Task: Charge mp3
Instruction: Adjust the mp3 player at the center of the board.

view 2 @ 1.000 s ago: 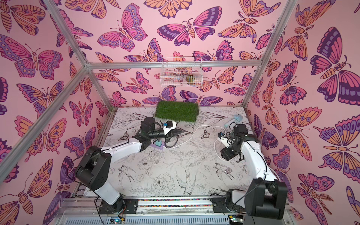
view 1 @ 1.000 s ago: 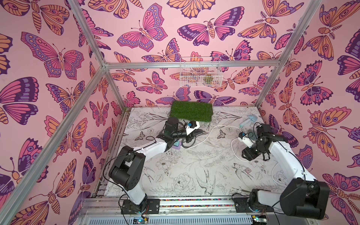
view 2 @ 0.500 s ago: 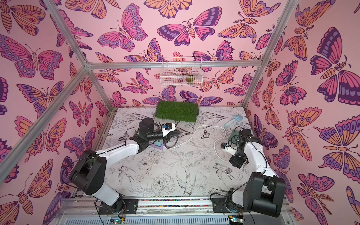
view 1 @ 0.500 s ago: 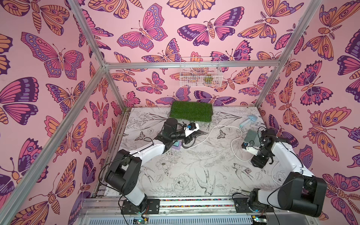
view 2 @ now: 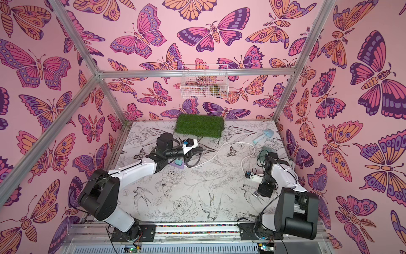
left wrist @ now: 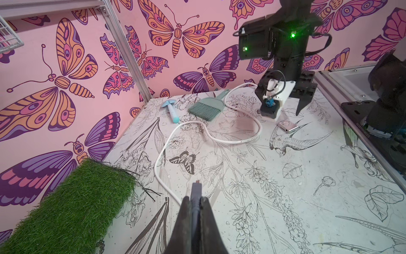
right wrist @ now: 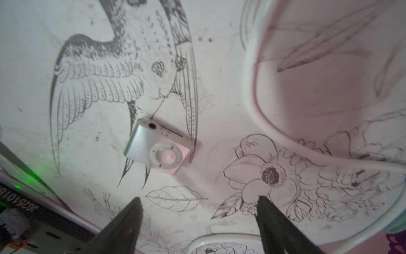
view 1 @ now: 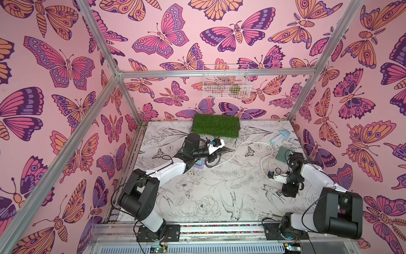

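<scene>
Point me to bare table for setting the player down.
Barest: the front middle of the table, between the two arm bases, and the front-left strip. Crowded: back right, where the white cable loops past the brush and mushroom toy; the grass mat fills the back middle.

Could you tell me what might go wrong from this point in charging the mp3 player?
The right gripper hangs open above the mp3 player, which lies flat and off-centre from the jaws, so closing may nudge it aside. The left gripper is shut on the plug of the white cable, whose loops could drag or snag.
</scene>
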Robot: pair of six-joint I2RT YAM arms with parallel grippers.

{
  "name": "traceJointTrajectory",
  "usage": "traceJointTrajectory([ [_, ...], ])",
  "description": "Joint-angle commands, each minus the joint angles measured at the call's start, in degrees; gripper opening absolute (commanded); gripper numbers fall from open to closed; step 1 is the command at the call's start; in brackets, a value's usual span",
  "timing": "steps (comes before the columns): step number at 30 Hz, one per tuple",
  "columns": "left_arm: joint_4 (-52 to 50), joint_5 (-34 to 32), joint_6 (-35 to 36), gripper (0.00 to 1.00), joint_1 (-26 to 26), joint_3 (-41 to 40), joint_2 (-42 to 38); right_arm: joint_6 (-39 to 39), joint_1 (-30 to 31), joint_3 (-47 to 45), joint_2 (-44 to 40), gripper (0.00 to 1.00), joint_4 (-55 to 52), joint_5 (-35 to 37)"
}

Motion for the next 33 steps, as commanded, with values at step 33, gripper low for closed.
traceJointTrajectory([
  [33,-2.3,0.0,0.7,0.0,0.6,-1.5,-3.1,20.3,1.6,3.5,3.0,0.73,1.4,-13.8],
])
